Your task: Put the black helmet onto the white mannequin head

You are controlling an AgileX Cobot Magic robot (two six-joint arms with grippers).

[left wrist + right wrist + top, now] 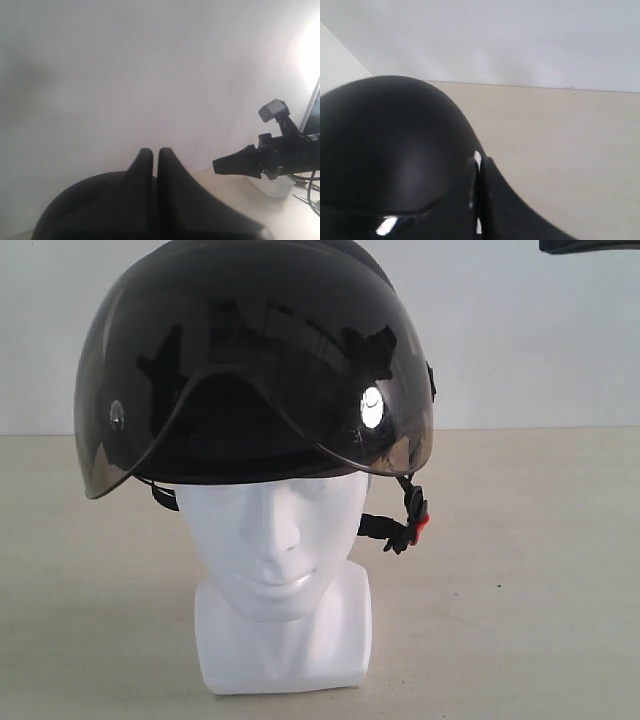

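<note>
Your left claw [155,151] has its two dark fingers pressed together, with nothing between them. Just beside and beneath it curves a rounded black surface, most likely the dome of the matte black helmet [250,350] with its smoky curved visor; you cannot tell whether the claw touches it. Past its tips there is only the plain white wall [150,65].

Your right claw [480,162] is likewise pressed shut and holds nothing. The same black dome swells up right next to it, close against one finger, though contact cannot be judged. Ahead of that claw stretches the pale beige desk [560,150].

From the exterior view, the helmet sits on the glossy white mannequin head [270,530], tilted slightly, with the visor over the front of the helmet's shell. The nose, mouth, neck and squarish base show below it. A black chin strap with a red buckle piece [418,525] hangs loose beside the cheek. The head stands upright on the desk.
</note>
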